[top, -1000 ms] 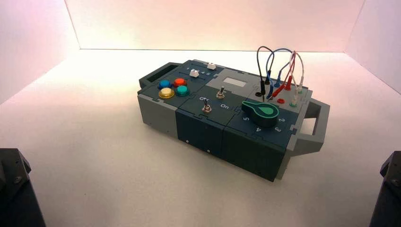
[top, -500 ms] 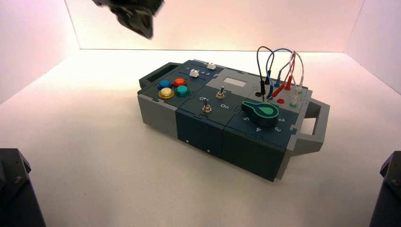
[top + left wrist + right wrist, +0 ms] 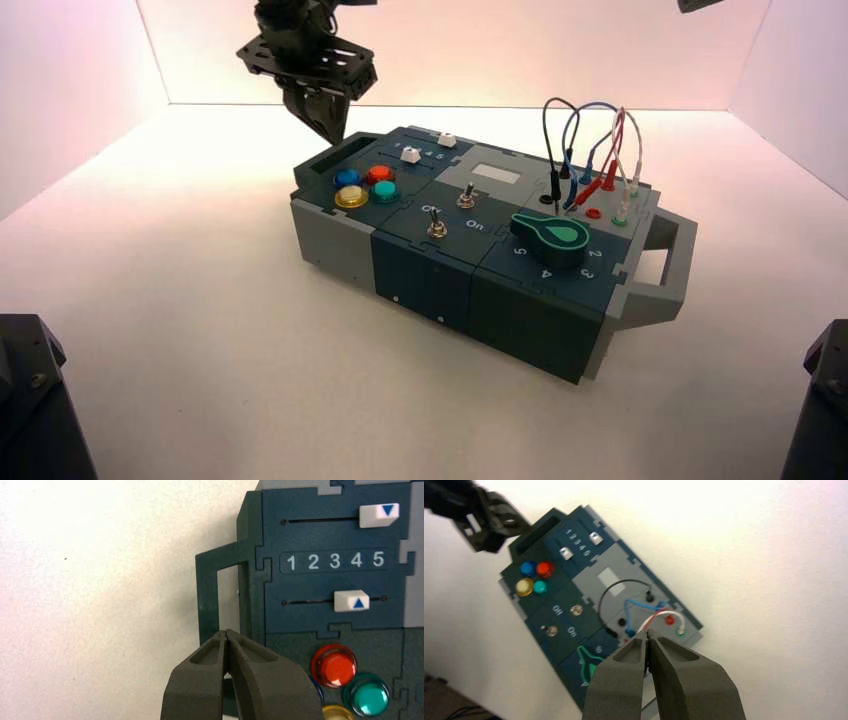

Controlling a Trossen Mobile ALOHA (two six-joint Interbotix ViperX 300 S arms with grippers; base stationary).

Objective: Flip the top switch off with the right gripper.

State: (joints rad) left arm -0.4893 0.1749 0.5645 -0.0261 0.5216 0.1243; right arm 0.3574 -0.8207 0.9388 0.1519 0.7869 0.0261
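Observation:
The top switch [image 3: 466,197] is a small silver toggle on the dark box [image 3: 520,300], beside the grey display; it also shows in the right wrist view [image 3: 576,610]. Its twin toggle [image 3: 437,228] stands on the other side of the Off and On lettering. My right gripper [image 3: 647,634] is shut and empty, high above the box's wire end; only a dark edge of it [image 3: 700,4] shows at the top of the high view. My left gripper [image 3: 330,128] is shut and empty, hovering over the box's left handle [image 3: 207,600], and shows in its own wrist view [image 3: 227,632].
Blue, red, yellow and teal buttons [image 3: 365,186] sit at the box's left end. Two white sliders [image 3: 351,601] flank a scale 1 to 5. A green knob [image 3: 553,238] and looped wires [image 3: 590,150] stand at the right end. Grey handle [image 3: 668,265] at right.
My left gripper has dropped into the high view and come down toward the box's left handle. A dark edge of my right gripper has appeared at the top right.

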